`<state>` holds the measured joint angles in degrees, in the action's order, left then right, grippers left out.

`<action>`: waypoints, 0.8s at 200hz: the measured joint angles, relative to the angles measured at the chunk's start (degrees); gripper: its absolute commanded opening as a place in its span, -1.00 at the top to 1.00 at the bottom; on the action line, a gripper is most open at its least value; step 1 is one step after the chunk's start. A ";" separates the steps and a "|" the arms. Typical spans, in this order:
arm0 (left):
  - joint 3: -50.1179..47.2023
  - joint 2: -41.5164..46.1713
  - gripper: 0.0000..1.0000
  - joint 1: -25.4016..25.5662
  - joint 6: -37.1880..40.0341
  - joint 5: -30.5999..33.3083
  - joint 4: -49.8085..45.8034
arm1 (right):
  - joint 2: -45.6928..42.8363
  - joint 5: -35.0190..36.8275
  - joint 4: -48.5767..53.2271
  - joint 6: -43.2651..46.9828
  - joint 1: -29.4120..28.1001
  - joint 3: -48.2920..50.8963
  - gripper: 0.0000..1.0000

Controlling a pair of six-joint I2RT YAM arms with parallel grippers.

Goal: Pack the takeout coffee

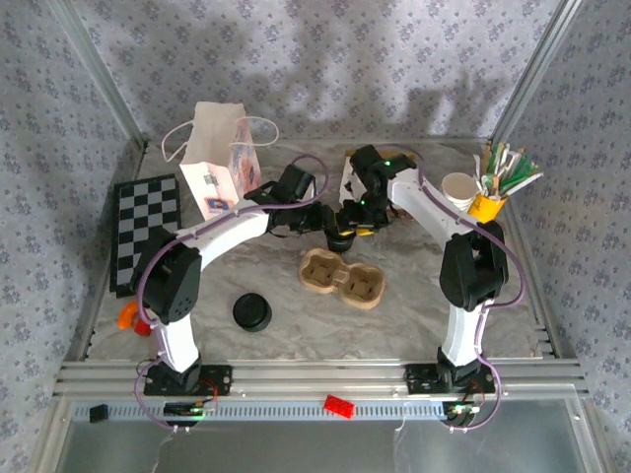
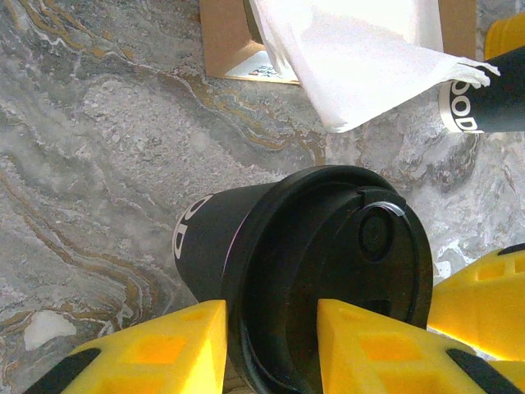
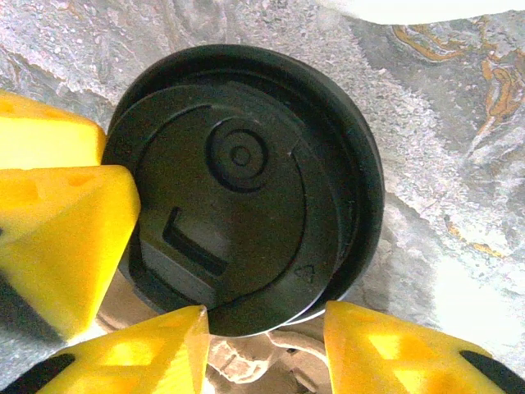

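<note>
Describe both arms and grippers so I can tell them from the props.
The left arm and right arm have white links and black joints, with a thin purple cable looping alongside each. The left gripper and right gripper have blocky yellow wedge fingers with black insets.

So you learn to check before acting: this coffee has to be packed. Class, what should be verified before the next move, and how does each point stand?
1. Lid seated on the takeout coffee: ok.
2. The left fingers flank its lid: ok.
3. The right fingers at the lid's edge: ok; firm grip by either: cannot tell.
4. Wells of the cup carrier empty: ok.
5. Coffee standing upright: cannot tell.
</note>
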<state>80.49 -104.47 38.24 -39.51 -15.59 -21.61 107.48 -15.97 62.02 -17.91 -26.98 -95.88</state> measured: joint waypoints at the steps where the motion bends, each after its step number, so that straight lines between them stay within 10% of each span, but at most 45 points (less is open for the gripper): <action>1: 0.04 -0.02 0.32 0.00 0.00 0.00 -0.07 | 0.00 0.04 0.02 0.02 0.00 -0.02 0.09; 103: 4.90 0.70 0.15 -0.44 0.44 2.91 -2.05 | -6.84 1.49 0.26 2.10 -0.09 -1.09 -0.21; 160: -3.78 18.01 0.09 -1.29 0.50 8.02 -2.91 | -15.69 7.21 -0.07 7.85 -9.22 7.63 -0.25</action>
<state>76.71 -86.46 36.95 -39.00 -7.57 -24.51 91.79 -8.75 61.95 -10.07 -36.21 -88.25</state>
